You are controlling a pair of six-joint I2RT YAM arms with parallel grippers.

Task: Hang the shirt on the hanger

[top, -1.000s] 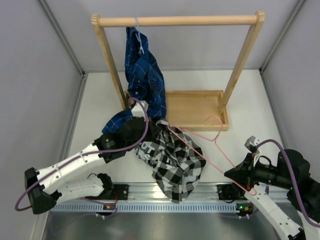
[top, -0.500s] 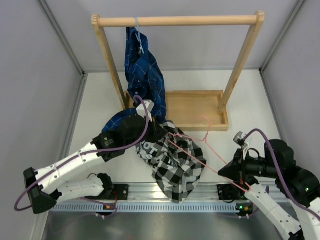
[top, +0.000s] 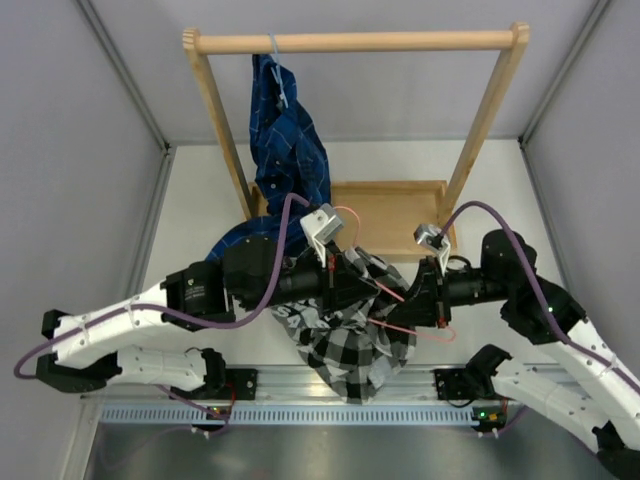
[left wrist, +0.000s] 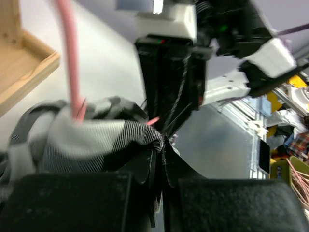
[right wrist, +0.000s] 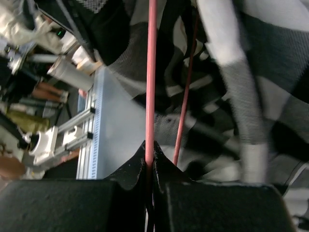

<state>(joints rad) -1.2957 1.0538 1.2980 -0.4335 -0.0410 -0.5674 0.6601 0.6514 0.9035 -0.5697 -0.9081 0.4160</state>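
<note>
The black-and-white check shirt [top: 355, 350] lies bunched at the table's front centre. My left gripper [top: 372, 287] is shut on an edge of its fabric, and in the left wrist view the cloth [left wrist: 96, 137] is pinched at the tips of my gripper [left wrist: 161, 145]. My right gripper [top: 413, 300] faces it from the right, shut on the pink wire hanger [top: 420, 330]. In the right wrist view the wire [right wrist: 151, 72] runs straight up out of my gripper [right wrist: 150, 162], with the shirt [right wrist: 251, 82] behind it. A pink wire [left wrist: 71, 67] goes into the shirt fabric.
A wooden rack [top: 355, 42] stands at the back with a wooden tray base [top: 395, 215]. A dark blue plaid shirt [top: 288, 150] hangs from its bar on a pale hanger [top: 277, 45]. Grey walls close in both sides. A metal rail [top: 270, 380] runs along the near edge.
Both grippers have closed in on each other over the shirt. The right arm swung the hanger left from the table's right front. The left gripper moved right with the shirt fabric.
</note>
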